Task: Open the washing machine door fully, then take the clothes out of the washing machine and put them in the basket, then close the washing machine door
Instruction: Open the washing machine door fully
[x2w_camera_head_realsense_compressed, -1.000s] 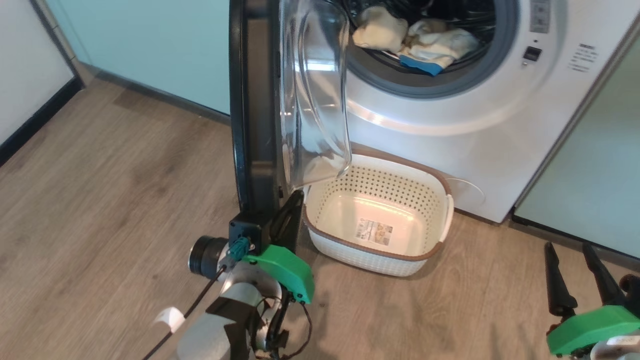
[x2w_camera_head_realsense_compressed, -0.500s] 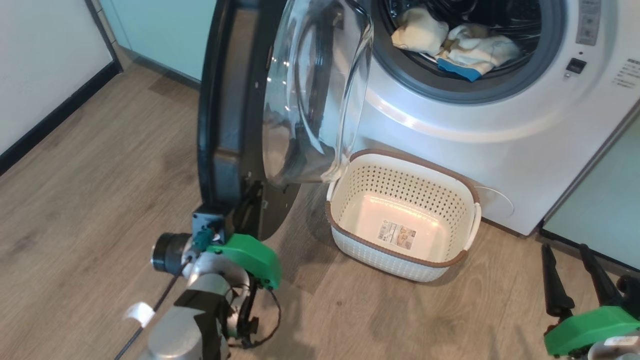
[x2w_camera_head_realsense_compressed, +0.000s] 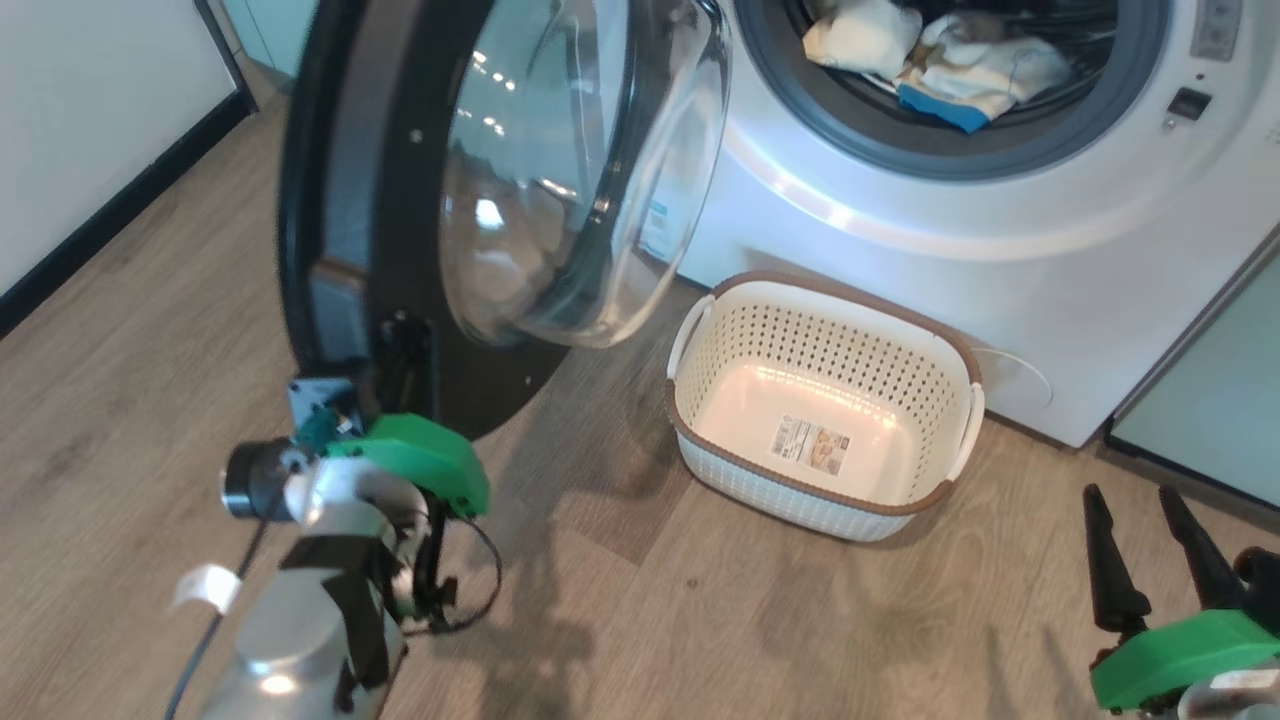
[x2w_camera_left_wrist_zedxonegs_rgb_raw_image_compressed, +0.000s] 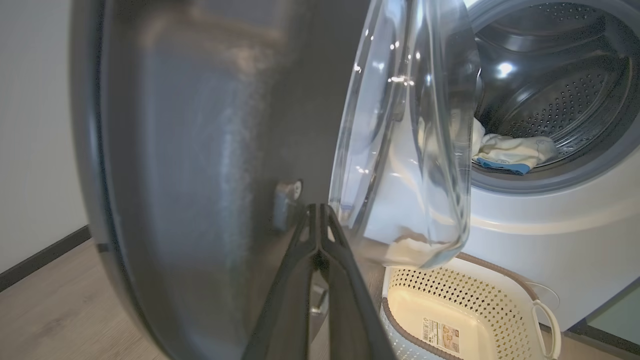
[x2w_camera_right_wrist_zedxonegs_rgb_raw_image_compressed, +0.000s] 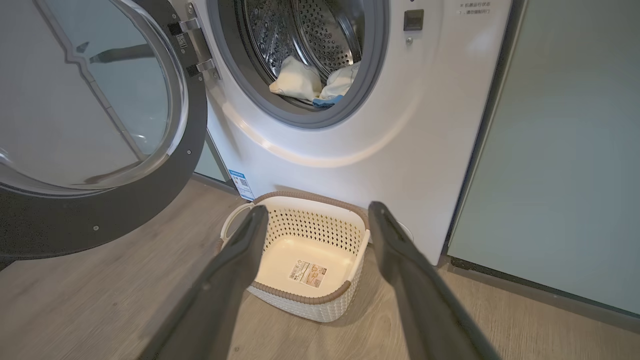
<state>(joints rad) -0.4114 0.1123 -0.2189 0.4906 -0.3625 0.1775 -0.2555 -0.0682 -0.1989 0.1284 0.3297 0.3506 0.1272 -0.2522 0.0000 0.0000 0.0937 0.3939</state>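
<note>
Left gripper (x2w_camera_left_wrist_zedxonegs_rgb_raw_image_compressed: 318, 210) has its two dark fingers pressed together with nothing between them, tips right at the dark inner face of the washing machine door (x2w_camera_head_realsense_compressed: 330, 200); I cannot tell whether they touch it. That door stands swung out to the left of the drum mouth, its bulging glass window facing the machine. Inside the washing machine (x2w_camera_head_realsense_compressed: 900, 260), the clothes (x2w_camera_head_realsense_compressed: 950, 65) lie in a cream heap with a blue patch at the front lip of the drum. Below the drum mouth, the basket (x2w_camera_head_realsense_compressed: 800, 283) sits on the wooden floor (x2w_camera_head_realsense_compressed: 700, 600) just in front of the machine, the label on its bottom showing. Right gripper (x2w_camera_head_realsense_compressed: 1130, 492) hangs low at the right, fingers spread apart and holding nothing, near a pale green cabinet (x2w_camera_right_wrist_zedxonegs_rgb_raw_image_compressed: 565, 150).
</note>
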